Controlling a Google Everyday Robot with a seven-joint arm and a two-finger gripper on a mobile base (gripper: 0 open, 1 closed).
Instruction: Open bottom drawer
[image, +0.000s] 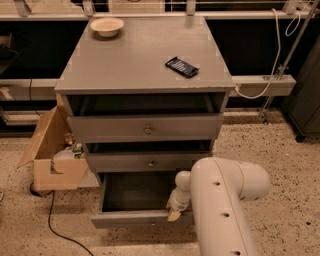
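Note:
The grey cabinet has three drawers. The bottom drawer is pulled out towards me, its dark inside showing; its slim front panel is near the lower edge of the view and its knob is hidden. My gripper hangs at the end of the white arm, right at the top edge of that front panel, right of its centre. The top drawer and the middle drawer each stand slightly out, with round metal knobs showing.
A bowl and a dark phone-like object lie on the cabinet top. An open cardboard box with items stands on the floor to the left, with a black cable beside it. A white cable hangs at the back right.

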